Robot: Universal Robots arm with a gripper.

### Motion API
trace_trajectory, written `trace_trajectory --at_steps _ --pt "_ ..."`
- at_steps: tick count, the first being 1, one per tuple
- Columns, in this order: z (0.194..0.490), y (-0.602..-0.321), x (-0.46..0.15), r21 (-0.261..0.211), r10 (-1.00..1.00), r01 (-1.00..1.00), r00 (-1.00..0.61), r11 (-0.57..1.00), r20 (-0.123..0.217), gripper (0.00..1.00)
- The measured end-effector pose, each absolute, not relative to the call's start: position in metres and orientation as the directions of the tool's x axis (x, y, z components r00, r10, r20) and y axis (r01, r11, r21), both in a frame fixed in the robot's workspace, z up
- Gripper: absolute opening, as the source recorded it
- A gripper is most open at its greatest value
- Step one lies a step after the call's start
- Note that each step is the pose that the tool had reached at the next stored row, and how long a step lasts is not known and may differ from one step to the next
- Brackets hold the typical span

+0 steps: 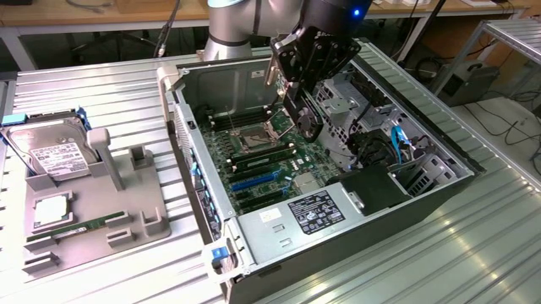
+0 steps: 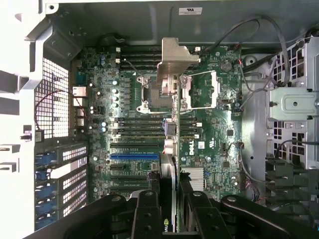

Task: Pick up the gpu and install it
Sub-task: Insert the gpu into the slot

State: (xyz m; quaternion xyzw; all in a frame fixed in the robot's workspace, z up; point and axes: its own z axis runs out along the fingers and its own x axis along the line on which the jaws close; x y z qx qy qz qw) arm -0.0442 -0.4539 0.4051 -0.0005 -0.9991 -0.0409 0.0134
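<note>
Ribbed metal table (image 1: 439,253), and on it the case (image 1: 422,101) is laid on its side with the panel off, so the board (image 1: 270,161) faces straight up and can be reached from above. To the exterior view's left a grey fixture (image 1: 127,209) is parked well apart from the case, with a hard drive (image 1: 52,157) stood in it and a RAM stick (image 1: 80,227) laid flat. Both look to be staged for pickup.

Over the open case the gripper (image 1: 298,95) is hung from above, and the gpu (image 1: 305,123) is gripped in it! The card is carried on edge, hanging down, with its round fan seen near the low end in the exterior view. That upright hold is judged to suit getting it down between the case walls.

In the wrist view the fingers (image 2: 147,209) are seen clamped on the card from both flat faces. It is pinched between them at its near end and runs away from them as a thin line. The silver bracket (image 2: 174,57) is at the far end, over the socket (image 2: 152,92) area. The blue slot (image 2: 134,156) is seen bare just beside the card's line. No card slot is filled, so the card is judged to be held above the board, not yet seated.
</note>
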Motion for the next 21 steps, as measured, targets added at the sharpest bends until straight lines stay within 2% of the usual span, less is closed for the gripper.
trace_trajectory --at_steps 4,21 --pt "0.405 -0.4539 -0.0442 0.082 -0.03 -0.028 -0.999 0.996 0.027 0.26" --pt "0.4027 -0.4539 -0.0442 0.079 -0.375 -0.373 -0.927 0.925 0.017 0.26"
